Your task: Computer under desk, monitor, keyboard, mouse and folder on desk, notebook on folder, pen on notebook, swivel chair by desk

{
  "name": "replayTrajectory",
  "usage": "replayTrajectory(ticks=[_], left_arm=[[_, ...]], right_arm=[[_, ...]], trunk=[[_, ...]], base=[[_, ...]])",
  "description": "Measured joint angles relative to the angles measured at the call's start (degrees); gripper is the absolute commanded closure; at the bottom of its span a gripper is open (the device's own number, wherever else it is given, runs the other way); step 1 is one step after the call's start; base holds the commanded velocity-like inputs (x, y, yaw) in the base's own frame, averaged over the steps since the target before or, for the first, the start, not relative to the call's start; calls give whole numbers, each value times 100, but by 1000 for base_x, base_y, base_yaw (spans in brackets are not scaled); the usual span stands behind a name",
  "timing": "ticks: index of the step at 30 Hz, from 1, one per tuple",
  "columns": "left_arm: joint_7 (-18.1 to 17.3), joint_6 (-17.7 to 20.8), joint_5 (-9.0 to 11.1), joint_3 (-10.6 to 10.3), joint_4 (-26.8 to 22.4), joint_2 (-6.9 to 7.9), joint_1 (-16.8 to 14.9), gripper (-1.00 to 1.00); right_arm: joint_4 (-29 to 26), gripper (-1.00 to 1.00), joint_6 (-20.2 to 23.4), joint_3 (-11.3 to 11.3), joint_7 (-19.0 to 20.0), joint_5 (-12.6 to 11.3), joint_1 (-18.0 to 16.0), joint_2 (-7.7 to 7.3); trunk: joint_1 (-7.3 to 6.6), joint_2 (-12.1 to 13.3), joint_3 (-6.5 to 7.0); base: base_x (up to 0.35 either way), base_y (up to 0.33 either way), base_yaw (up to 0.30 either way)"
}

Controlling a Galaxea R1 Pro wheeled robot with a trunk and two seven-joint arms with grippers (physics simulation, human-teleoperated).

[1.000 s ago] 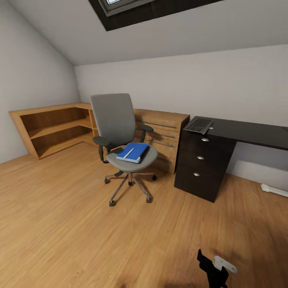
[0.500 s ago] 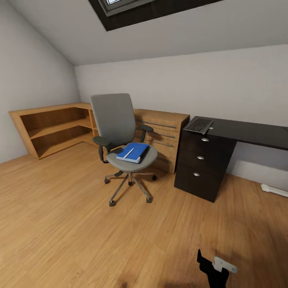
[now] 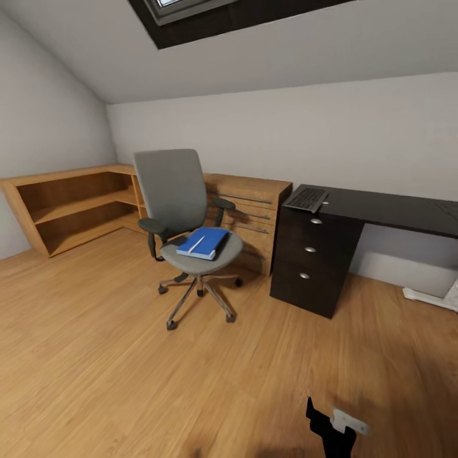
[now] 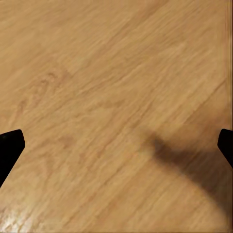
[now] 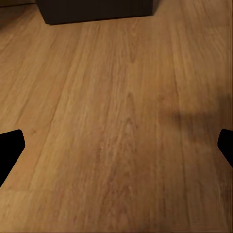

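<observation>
Sloped grey-white attic walls and a light wood floor (image 3: 95, 356) frame the bedroom. At centre stands the swivel chair (image 3: 178, 216), with the blue folder (image 3: 203, 243) flat on its seat and a thin white pen (image 3: 196, 243) on top. Right of the chair, the black table (image 3: 381, 210) carries the keyboard (image 3: 306, 199) at its left end. Both hands hang over bare floor, fingers apart: left hand (image 4: 116, 145), right hand (image 5: 116, 145). The folder lies far ahead and left, its long axis running away; which arm is nearer is unclear.

Soft even daylight (wide-angle edges bowed), faint shadows.
</observation>
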Motion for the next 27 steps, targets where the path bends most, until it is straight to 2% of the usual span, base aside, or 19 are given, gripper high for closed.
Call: replayTrajectory(ticks=[10, 16, 27], left_arm=[[1, 0, 1, 5, -1, 2, 0, -100], [0, 0, 9, 5, 0, 3, 0, -100], [0, 0, 10, 5, 12, 8, 0, -100]], right_arm=[[-5, -100, 10, -1, -1, 5, -1, 24], [0, -100, 10, -10, -1, 4, 0, 21], [2, -100, 9, -10, -2, 5, 0, 14]], trunk=[[0, 0, 2], [-1, 0, 2], [0, 0, 2]], base=[[0, 0, -233], [190, 0, -128], [19, 0, -259]])
